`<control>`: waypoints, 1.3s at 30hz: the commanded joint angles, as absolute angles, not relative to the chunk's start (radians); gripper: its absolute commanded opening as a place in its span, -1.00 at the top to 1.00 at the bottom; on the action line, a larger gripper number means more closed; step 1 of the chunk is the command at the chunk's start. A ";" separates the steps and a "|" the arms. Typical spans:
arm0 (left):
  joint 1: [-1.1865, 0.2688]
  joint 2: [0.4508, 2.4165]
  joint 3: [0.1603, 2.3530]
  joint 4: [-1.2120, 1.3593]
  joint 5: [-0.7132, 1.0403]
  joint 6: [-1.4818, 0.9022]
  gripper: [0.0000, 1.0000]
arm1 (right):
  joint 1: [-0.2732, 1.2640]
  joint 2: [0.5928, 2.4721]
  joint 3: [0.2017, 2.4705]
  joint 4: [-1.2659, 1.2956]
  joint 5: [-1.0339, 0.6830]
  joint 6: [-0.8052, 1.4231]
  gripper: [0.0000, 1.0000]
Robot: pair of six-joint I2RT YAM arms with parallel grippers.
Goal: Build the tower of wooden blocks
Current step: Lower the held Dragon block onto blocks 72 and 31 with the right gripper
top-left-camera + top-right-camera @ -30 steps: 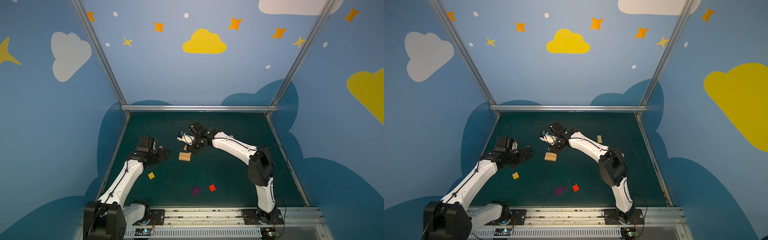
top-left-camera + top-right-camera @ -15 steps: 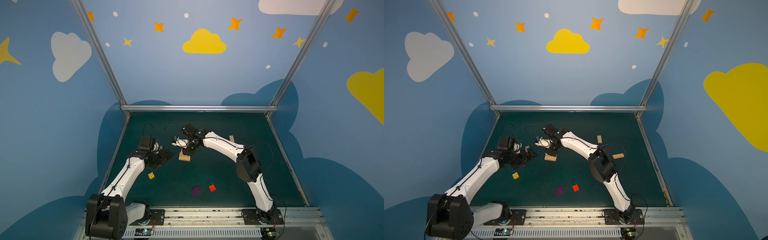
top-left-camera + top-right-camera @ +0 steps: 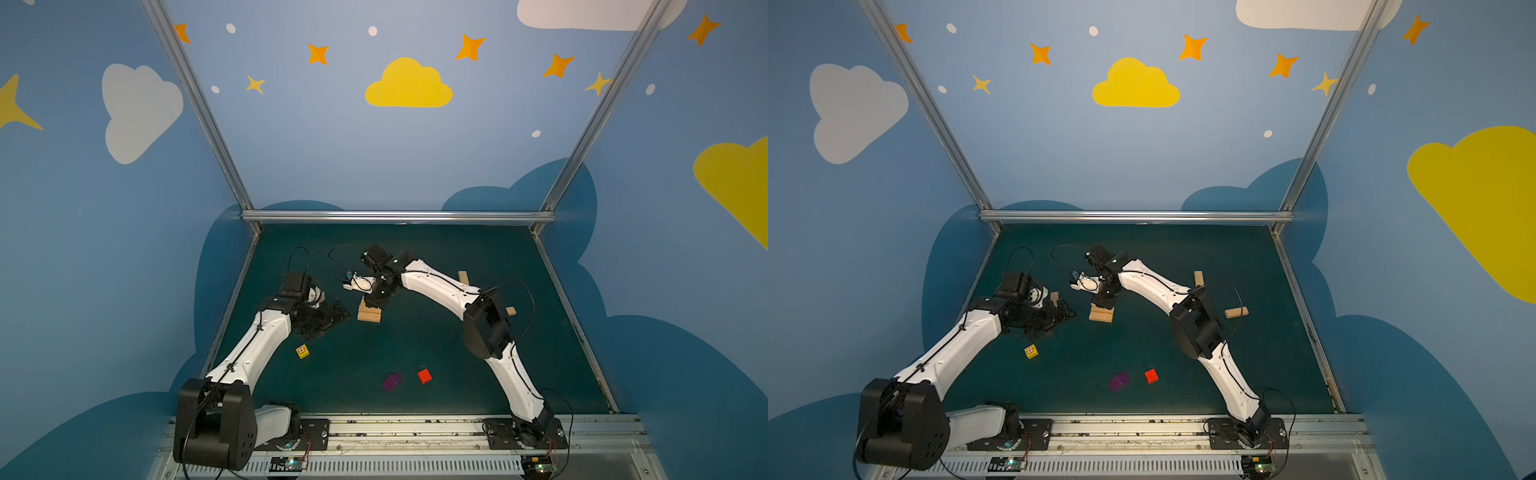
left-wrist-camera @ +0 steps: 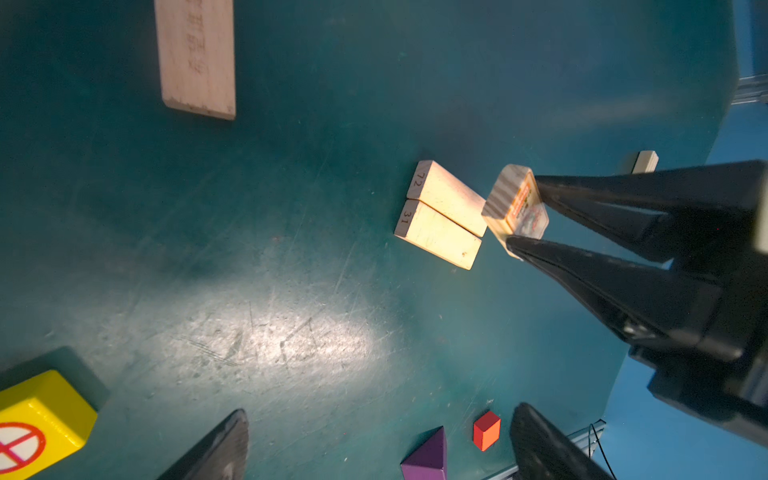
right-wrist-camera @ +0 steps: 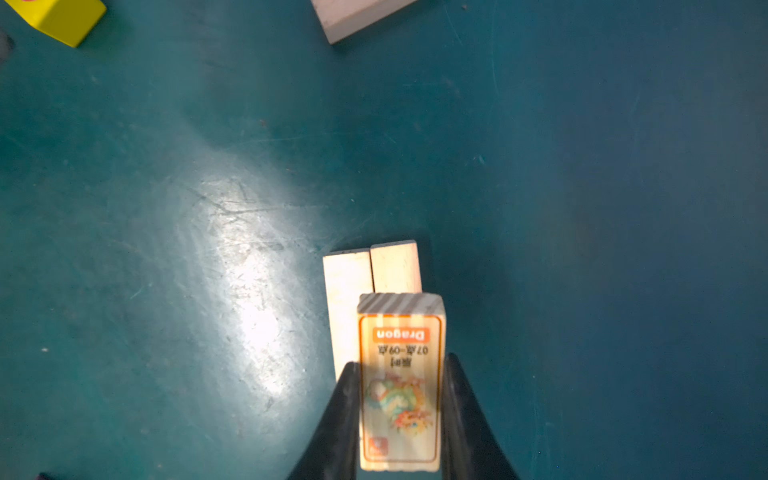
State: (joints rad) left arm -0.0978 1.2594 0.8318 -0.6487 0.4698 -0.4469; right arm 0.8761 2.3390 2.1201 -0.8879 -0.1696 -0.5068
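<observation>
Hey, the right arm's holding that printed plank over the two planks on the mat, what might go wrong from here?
1. The printed plank in the right gripper runs the same way as the two base planks and looks off-centre over them, so it may land on one alone and tip.
2. Those planks lie loose side by side; a hard touchdown could push them apart.
3. The open left gripper hangs close by and might knock them.
</observation>
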 commanded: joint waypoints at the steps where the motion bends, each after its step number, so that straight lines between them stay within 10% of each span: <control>1: -0.092 1.258 0.856 -0.669 0.464 -0.431 -0.95 | 0.871 2.375 2.170 -0.949 -0.189 -0.537 0.69; 39: -0.093 1.261 0.855 -0.666 0.465 -0.435 -0.96 | 0.897 2.517 2.348 -1.057 -0.097 -0.604 0.65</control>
State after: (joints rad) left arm -0.0978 1.2598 0.8341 -0.6483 0.4660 -0.4458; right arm 0.8875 2.4962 2.3154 -1.0309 -0.1089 -0.5877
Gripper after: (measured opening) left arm 0.980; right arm 0.237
